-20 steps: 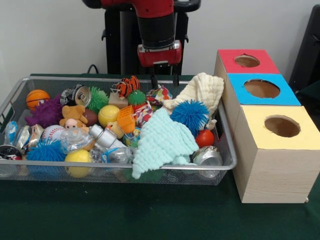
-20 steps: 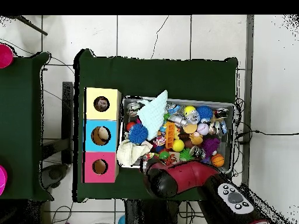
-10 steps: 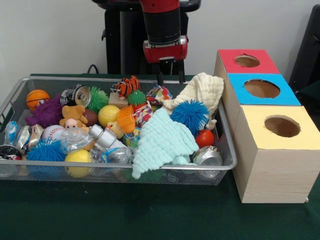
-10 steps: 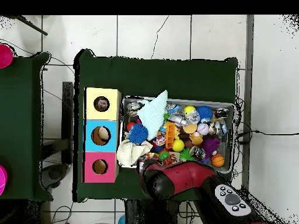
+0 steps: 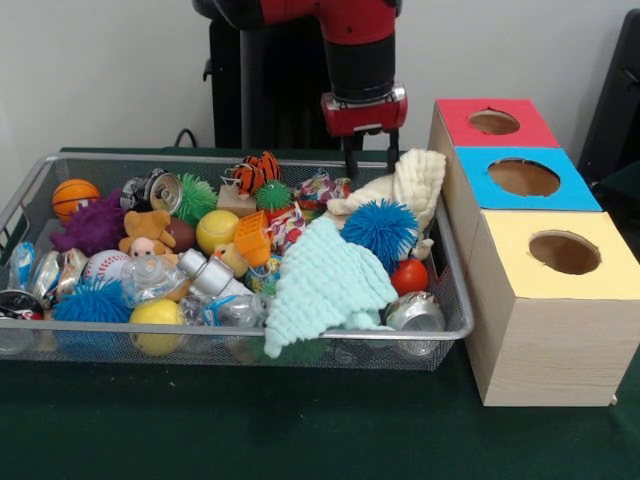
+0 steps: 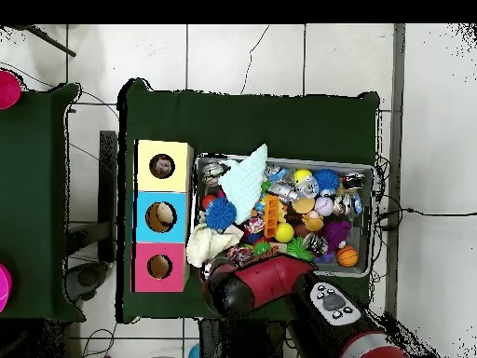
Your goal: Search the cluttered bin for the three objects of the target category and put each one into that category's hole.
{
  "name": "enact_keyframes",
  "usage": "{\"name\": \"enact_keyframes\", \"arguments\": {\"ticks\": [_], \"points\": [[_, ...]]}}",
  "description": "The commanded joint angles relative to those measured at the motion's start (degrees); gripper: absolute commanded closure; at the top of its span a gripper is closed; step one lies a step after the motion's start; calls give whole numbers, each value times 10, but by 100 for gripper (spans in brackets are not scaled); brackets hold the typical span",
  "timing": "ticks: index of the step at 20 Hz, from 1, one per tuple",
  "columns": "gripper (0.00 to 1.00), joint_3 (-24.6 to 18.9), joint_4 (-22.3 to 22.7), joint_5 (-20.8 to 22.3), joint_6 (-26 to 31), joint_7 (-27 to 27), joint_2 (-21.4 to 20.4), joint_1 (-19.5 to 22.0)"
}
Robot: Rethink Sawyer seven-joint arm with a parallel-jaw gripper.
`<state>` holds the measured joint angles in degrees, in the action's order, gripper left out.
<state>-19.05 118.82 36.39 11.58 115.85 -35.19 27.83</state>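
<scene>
The wire-mesh bin (image 5: 200,157) is packed with toys; it also shows in the overhead view (image 6: 373,219). One confetti-print plastic wad (image 5: 320,187) lies at the bin's far side, beside the cream cloth (image 5: 405,180). A second wad (image 5: 288,226) lies in front of it. I cannot pick out a third. My gripper (image 5: 370,160) is open and empty, hanging over the bin's far rim between the first wad and the cream cloth. In the overhead view the arm (image 6: 252,284) hides it. The yellow-topped box's hole (image 5: 565,252) is right of the bin and also shows in the overhead view (image 6: 162,166).
The blue-topped box (image 5: 525,178) and red-topped box (image 5: 493,122) stand behind the yellow one. A mint knitted cloth (image 5: 325,280), a blue spiky ball (image 5: 380,228), silver cans (image 5: 415,312) and several balls fill the bin.
The arm has moved right along the bin's far rim in the front view, from the middle to above the cream cloth. The gripper stays open and empty.
</scene>
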Motion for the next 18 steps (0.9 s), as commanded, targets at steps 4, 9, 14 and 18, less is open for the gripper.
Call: {"name": "enact_keyframes", "arguments": {"ticks": [4, 9, 14, 18], "points": [[0, 54, -74, -4, -42, 71, 40, -47], [0, 34, -40, -16, -8, 39, -10, -16], [0, 1, -26, -26, 28, 8, -40, 22], [0, -37, -11, -47, 65, -18, -67, 55]]}}
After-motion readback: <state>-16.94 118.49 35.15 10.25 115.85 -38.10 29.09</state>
